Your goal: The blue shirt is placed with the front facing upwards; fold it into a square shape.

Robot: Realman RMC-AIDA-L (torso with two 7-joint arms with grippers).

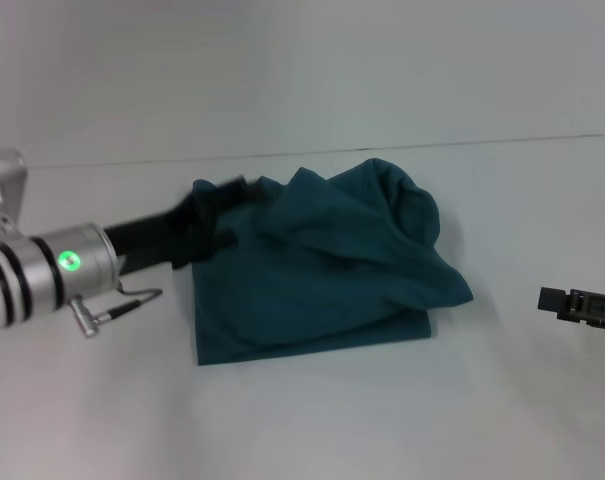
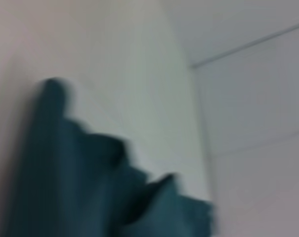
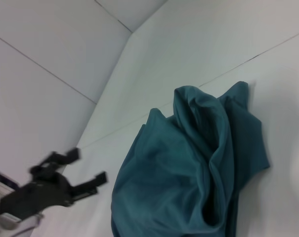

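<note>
The blue shirt (image 1: 322, 270) lies bunched on the white table (image 1: 312, 430), lettering hidden in folds. Left gripper (image 3: 85, 170), fingers spread, sits at its left edge. Right gripper (image 1: 582, 303) is cropped; state unclear
</note>
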